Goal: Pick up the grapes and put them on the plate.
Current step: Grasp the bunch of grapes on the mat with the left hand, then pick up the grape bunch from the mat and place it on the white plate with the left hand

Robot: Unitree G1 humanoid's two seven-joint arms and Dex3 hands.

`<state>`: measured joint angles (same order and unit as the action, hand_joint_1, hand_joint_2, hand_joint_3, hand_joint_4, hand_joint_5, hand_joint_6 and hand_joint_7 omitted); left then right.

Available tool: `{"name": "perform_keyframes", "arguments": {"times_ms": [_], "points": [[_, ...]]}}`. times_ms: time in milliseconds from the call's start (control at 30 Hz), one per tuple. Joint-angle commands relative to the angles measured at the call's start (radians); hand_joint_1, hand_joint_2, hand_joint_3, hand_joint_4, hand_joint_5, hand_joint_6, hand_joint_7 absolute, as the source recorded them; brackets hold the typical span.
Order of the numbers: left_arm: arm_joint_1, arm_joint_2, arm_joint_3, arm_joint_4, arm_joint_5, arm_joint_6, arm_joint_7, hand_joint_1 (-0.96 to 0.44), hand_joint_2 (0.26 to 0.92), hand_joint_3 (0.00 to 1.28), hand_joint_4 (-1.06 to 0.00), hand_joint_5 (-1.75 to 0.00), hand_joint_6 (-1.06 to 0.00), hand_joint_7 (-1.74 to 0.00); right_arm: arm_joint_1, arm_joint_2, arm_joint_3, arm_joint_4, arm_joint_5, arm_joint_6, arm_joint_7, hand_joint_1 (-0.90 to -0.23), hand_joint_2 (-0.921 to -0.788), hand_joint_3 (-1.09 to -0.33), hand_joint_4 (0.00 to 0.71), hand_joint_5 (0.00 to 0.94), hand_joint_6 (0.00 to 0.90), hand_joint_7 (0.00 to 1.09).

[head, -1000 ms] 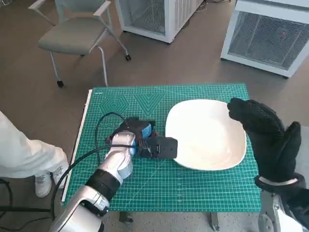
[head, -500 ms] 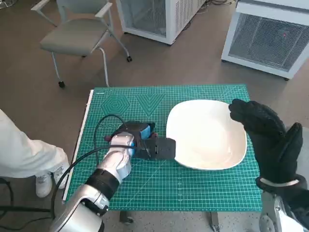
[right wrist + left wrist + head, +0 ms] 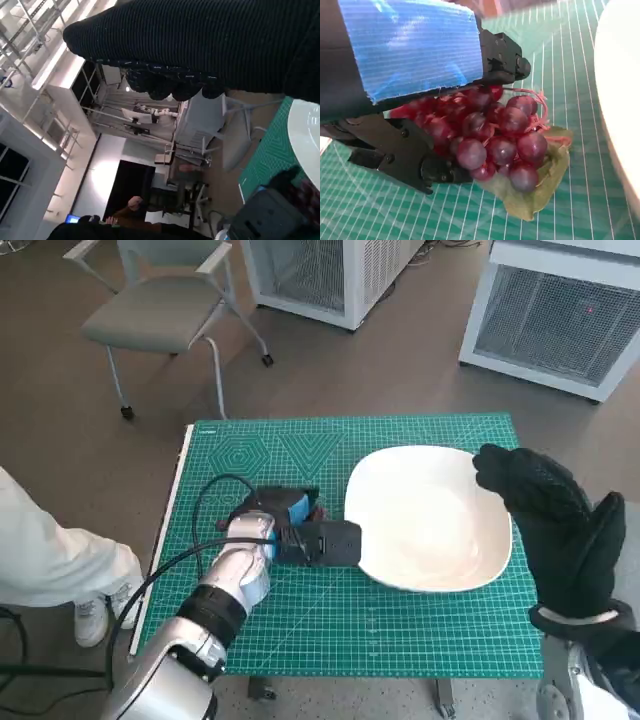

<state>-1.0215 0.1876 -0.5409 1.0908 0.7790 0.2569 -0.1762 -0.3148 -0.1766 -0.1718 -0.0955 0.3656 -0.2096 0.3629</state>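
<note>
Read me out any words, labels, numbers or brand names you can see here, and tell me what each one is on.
None can be read.
The green cutting mat carries only grid lines and geometric outlines; any scale marks at its edges are too small to read.
The white plate, the grapes and the left hand's blue tape show no text.

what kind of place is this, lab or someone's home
Most likely a lab or workshop, not a home: a green cutting mat covers the small table, white vented equipment cabinets stand on the bare floor, and industrial shelving shows under strip lights.
</note>
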Motion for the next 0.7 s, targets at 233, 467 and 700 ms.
{"name": "perform_keyframes", "arguments": {"times_ms": [233,467,700], "points": [[0.013,0.011,-0.021,-0.032,0.000,0.000,0.038,0.37,0.685,0.83,-0.34,-1.74,-0.34,-0.02,0.014,-0.004,-0.005,0.010,0.009,0.013,0.002,-0.494,-0.921,-0.578,0.365,0.601,0.169,0.94],[0.000,0.015,-0.008,-0.052,-0.020,0.022,0.000,0.38,0.633,0.88,-0.39,-1.73,-0.27,-0.01,0.004,-0.002,0.001,0.014,-0.001,0.012,-0.002,-0.494,-0.921,-0.578,0.365,0.602,0.169,0.94],[0.009,0.026,0.001,-0.073,-0.033,0.012,0.003,0.39,0.617,0.90,-0.40,-1.72,-0.31,-0.03,0.000,-0.002,0.002,0.020,0.000,0.009,0.001,-0.495,-0.921,-0.577,0.366,0.602,0.170,0.94]]}}
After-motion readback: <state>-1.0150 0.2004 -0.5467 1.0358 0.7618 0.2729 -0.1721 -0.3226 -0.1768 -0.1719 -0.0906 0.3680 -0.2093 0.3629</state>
